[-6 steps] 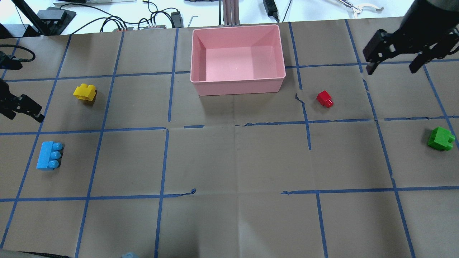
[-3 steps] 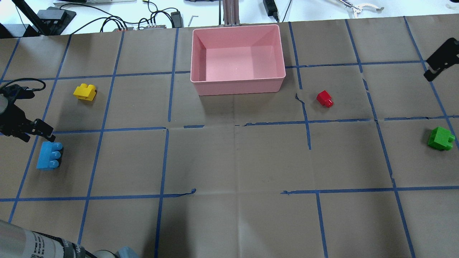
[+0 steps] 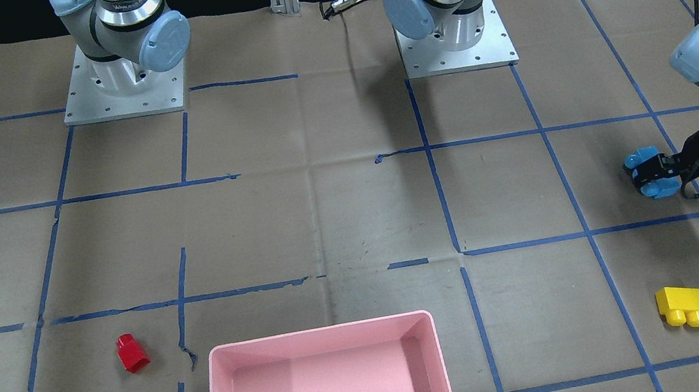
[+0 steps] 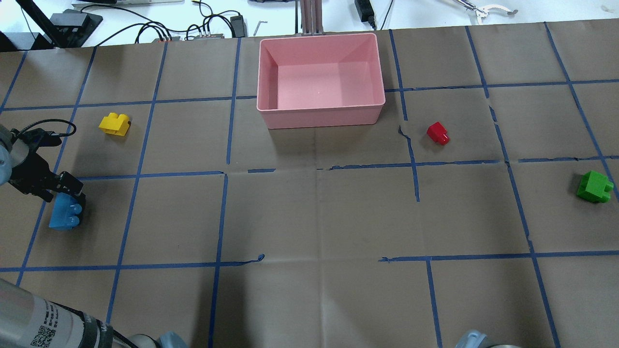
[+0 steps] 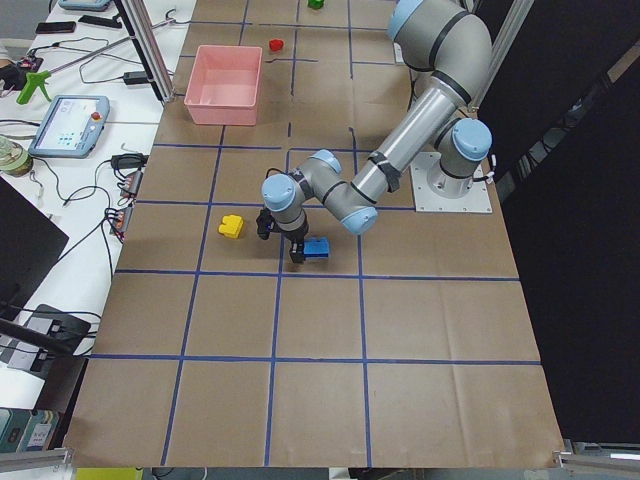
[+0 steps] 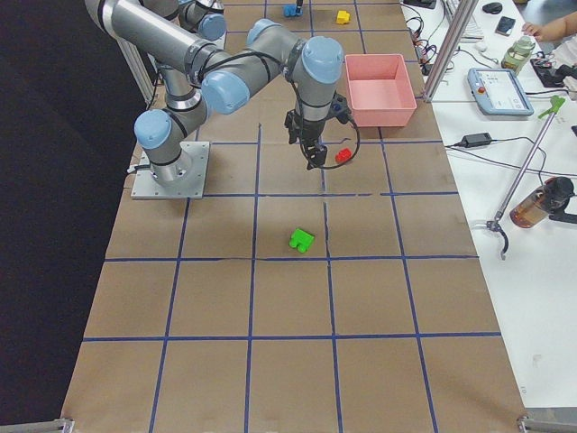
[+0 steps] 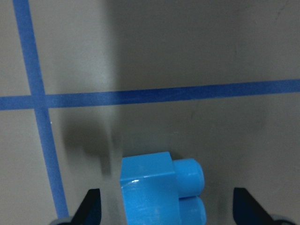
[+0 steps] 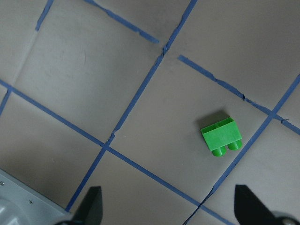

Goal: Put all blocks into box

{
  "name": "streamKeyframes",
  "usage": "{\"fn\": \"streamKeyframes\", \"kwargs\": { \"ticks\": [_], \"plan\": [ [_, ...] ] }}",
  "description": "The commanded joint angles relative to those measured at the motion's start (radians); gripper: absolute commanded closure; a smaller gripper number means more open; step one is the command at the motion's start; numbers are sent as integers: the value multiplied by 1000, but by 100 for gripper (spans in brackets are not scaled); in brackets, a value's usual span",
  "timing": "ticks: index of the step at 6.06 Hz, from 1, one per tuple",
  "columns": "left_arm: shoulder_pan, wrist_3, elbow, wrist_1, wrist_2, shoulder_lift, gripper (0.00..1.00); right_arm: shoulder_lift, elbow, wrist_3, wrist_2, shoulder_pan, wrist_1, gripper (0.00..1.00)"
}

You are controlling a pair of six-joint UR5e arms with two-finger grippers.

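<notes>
The blue three-stud brick [image 4: 63, 217] lies at the table's left, studs sideways. My left gripper [image 4: 67, 197] is low over its far end, open, with a finger on each side; the wrist view shows the brick [image 7: 157, 187] between wide-apart fingertips [image 7: 91, 206]. The yellow brick [image 4: 114, 124] lies farther back on the left. The red brick [image 4: 438, 133] lies right of the pink box [image 4: 321, 118], which holds nothing. The green brick [image 4: 594, 186] lies at the far right. My right gripper [image 6: 311, 149] hangs high, open and empty, with the green brick [image 8: 221, 136] below it.
Brown paper with a blue tape grid covers the table. Both arm bases [image 3: 454, 36] stand at the robot's edge. An aluminium post [image 4: 312, 17] stands just behind the box. Cables and tools [image 4: 203, 29] lie on the white bench beyond the far edge.
My left gripper has moved toward the near edge and down until it straddles the blue brick's far end. My right gripper has moved right, out of the overhead view.
</notes>
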Motion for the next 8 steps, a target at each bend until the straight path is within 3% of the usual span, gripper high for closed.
{"fn": "streamKeyframes", "kwargs": {
  "ticks": [1,2,3,4,5,7,8],
  "plan": [
    [0,0,-3,-6,13,-12,26,27,82,-210,1,-65,-149,0],
    [0,-3,-3,-6,32,-11,60,61,147,-229,1,-67,-275,0],
    [0,-2,1,-9,32,-6,86,86,216,-231,0,-67,-387,0],
    [-3,-5,29,-90,32,15,95,112,283,-231,-2,-67,-543,0],
    [-29,-8,93,-177,18,46,95,159,316,-275,-2,-70,-630,0],
    [-183,-61,232,-349,-22,109,97,268,316,-323,1,-73,-709,0],
    [-278,-109,284,-354,-22,121,97,290,316,-326,3,-73,-709,0]
  ]
}}
